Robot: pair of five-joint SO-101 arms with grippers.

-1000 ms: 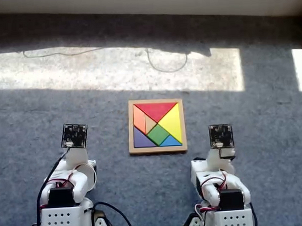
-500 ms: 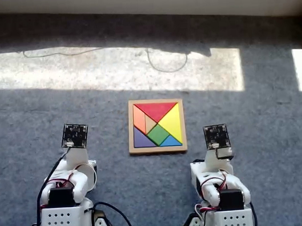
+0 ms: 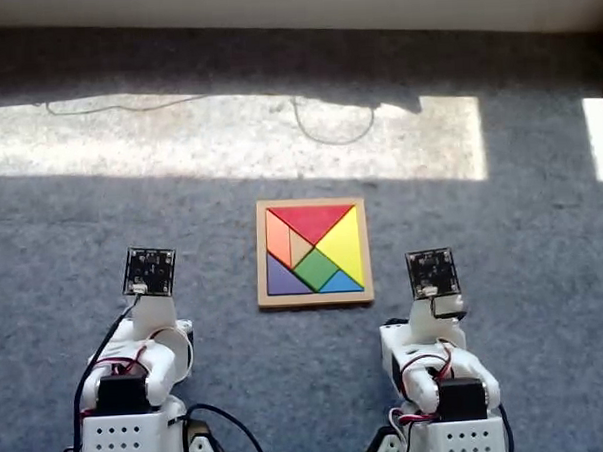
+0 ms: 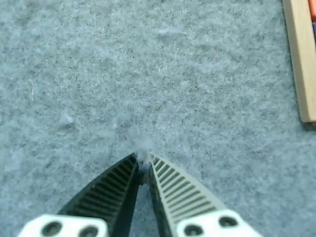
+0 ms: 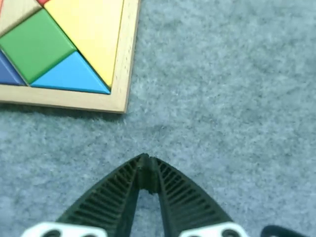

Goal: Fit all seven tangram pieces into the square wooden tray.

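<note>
The square wooden tray (image 3: 316, 301) lies mid-carpet with the coloured tangram pieces fitted flat inside: red (image 3: 311, 222), yellow (image 3: 345, 249), green (image 3: 314, 268), light blue (image 3: 340, 281), purple (image 3: 282, 279), orange (image 3: 277, 244) and tan (image 3: 299, 248). My left gripper (image 4: 142, 160) is shut and empty over bare carpet, left of the tray's edge (image 4: 301, 59). My right gripper (image 5: 146, 161) is shut and empty just off the tray's near right corner (image 5: 121, 101). In the high view the left arm (image 3: 148, 272) and right arm (image 3: 433, 270) sit folded back near their bases.
Blue-grey carpet (image 3: 504, 267) surrounds the tray. A sunlit band crosses the far side, where a thin cable (image 3: 323, 137) loops. The arm bases (image 3: 120, 429) (image 3: 455, 419) stand at the near edge.
The right arm's wrist shifted slightly left, toward the tray, between the earliest frame and half a second ago; since then it is still. The left arm has not moved.
</note>
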